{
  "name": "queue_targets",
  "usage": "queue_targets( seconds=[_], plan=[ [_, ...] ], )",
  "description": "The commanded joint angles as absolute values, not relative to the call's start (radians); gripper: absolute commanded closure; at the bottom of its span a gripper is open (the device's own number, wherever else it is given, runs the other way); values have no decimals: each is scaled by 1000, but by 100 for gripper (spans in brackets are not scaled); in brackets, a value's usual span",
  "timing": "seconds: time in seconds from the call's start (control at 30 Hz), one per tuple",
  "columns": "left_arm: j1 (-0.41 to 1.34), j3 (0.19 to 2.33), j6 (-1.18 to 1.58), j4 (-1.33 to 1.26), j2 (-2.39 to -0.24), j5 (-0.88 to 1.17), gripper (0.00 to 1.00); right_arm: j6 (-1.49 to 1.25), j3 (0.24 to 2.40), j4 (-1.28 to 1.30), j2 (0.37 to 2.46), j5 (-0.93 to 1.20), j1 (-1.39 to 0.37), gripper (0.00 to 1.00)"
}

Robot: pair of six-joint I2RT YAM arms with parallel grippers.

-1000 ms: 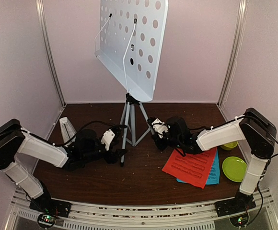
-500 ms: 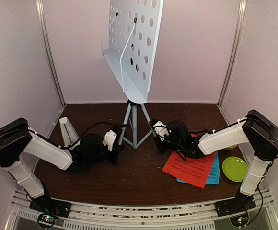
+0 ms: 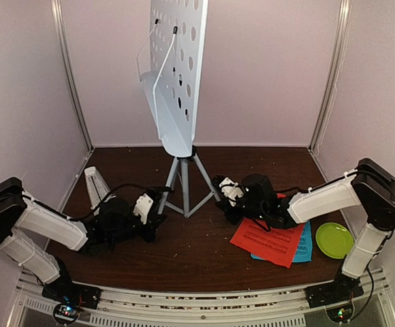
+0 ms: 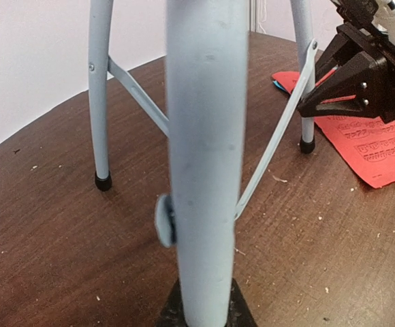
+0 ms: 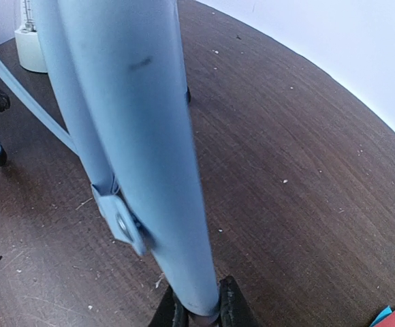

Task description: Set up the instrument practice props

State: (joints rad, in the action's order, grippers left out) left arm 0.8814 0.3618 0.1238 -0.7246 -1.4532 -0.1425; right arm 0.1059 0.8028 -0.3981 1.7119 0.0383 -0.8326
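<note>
I am clamping my left claw (image 3: pixel 157 212) on the left tripod leg (image 4: pixel 201 136) and my right claw (image 5: pixel 196 310) on the right tripod leg (image 5: pixel 143 136) of the music stand (image 3: pixel 177 68). It is standing mid-counter (image 3: pixel 197 262), between the metronome (image 3: pixel 95 184) on its left and the red page (image 3: pixel 269 238) overlapping the blue page (image 3: pixel 306 248) on its right.

Dark table (image 3: pixel 184 255) carries tripod (image 3: pixel 184 185), metronome (image 3: pixel 97 185), sheet-music pages (image 3: pixel 269 238), green plate (image 3: pixel 334 240).

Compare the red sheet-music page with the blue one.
The red page lies on top, mostly in view; the blue page lies beneath it, only strips at its right and near edges showing. Printed music lines show on the red page; none can be made out on the blue page. Both lie flat on the table.
</note>
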Motion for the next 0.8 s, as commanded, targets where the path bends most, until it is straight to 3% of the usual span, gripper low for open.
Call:
queue_targets(
  seconds=[0.0,0.33,0.6,0.77],
  plan=[
    [821,295,108,-689,-1411,-357,100,-3,762,-256,1666,-143,-715,100],
    [761,309,119,-673,-1417,-411,100,-32,839,-138,1677,-79,-667,100],
    [694,425,73,-743,-1591,-336,100,11,1050,-94,1839,-39,-607,100],
    [692,372,113,-707,-1507,-339,100,-2,948,-93,1771,-43,-591,100]
  ],
)
